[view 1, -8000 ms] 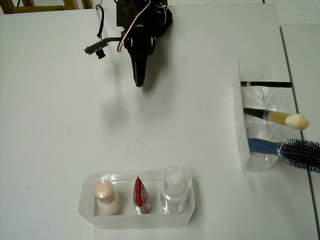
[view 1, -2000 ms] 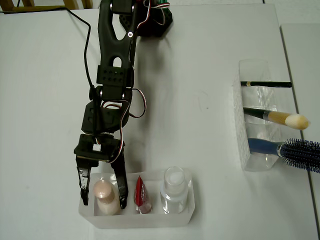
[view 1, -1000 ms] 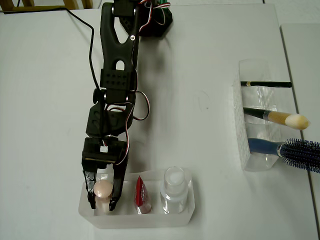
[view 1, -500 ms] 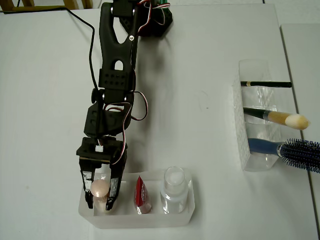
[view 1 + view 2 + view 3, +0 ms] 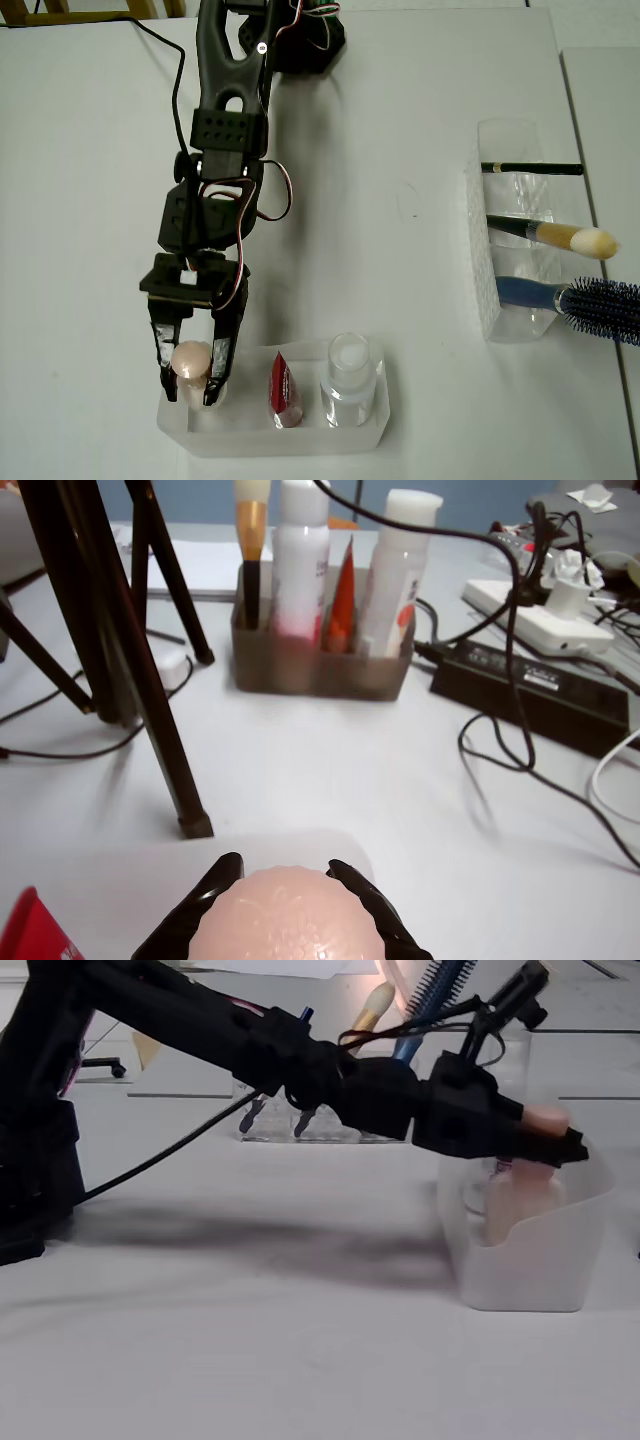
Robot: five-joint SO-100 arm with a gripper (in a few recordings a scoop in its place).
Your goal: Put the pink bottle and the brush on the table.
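The small pale peach-pink bottle with a rounded pink cap stands at the left end of a translucent frosted plastic tray near the bottom edge of the overhead view, its cap gripped between the two black fingers of the robot's gripper, which are closed against either side of it. In the wrist view the pink cap sits at the bottom edge with a black finger curving along each side, touching it. The fixed view shows the gripper reaching out level over the tray's rim, the cap at its tip and the bottle's pale body hanging upright inside the tray; whether its base touches the tray floor I cannot tell. Just beside it in the tray stand a red tube and then a clear bottle with a white cap. The black arm stretches down from its base at the top of the large plain white table. Well apart at the right, a clear plastic holder carries a thin dark pencil, the slim makeup brush with dark handle, gold ferrule and cream fluffy tip, and a blue-handled bristly hairbrush, all lying across it and pointing right.
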